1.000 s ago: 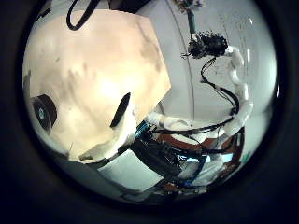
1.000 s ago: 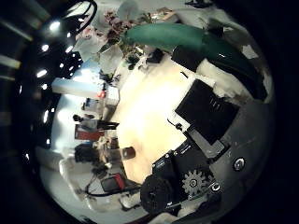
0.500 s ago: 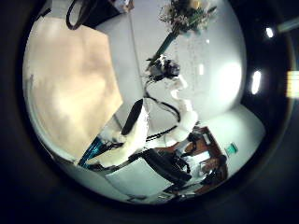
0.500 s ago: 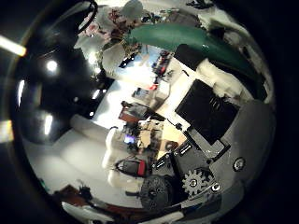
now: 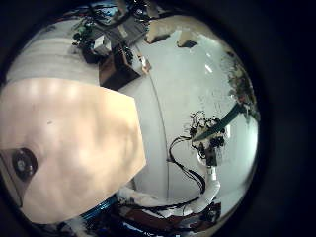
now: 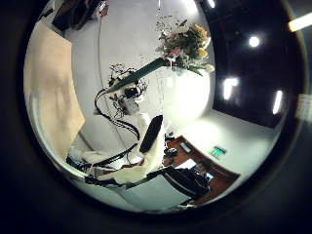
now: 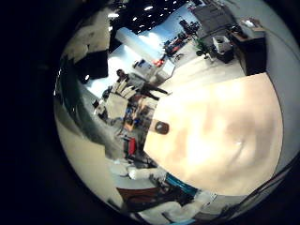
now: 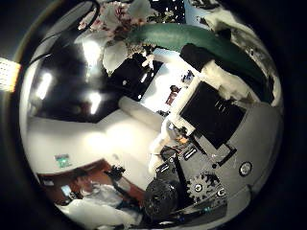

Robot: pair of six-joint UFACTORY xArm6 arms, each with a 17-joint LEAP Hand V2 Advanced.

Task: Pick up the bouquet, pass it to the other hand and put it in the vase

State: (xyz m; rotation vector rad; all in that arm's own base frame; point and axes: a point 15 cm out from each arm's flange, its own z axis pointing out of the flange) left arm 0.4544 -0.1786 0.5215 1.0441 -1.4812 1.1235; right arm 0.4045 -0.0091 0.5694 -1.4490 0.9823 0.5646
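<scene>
My right hand (image 6: 127,97) is shut on the bouquet's wrapped stem (image 6: 146,70) and holds it in the air, with the flowers (image 6: 185,44) pointing away from the table. In the right thumb side palm view the stem (image 8: 182,38) runs close across the palm under my curled fingers (image 8: 216,105), with the flowers (image 8: 115,24) at its end. The left little finger side palm view shows that hand (image 5: 212,143) and the bouquet (image 5: 232,114) away from my left hand. A straight finger (image 6: 151,132) of my left hand shows, holding nothing. The vase (image 7: 161,127) stands on the table, and also shows in the left little finger side palm view (image 5: 20,163).
The table top (image 5: 69,138) lies beside and below both hands; it also shows in the right little finger side palm view (image 7: 225,131). The right arm (image 5: 202,193) reaches up from beside the table's edge. Room furniture stands beyond the table.
Both palm cameras have swung from the table toward the room's wall and ceiling. The bouquet, still in the right hand, now shows larger and nearer in the left thumb side palm view.
</scene>
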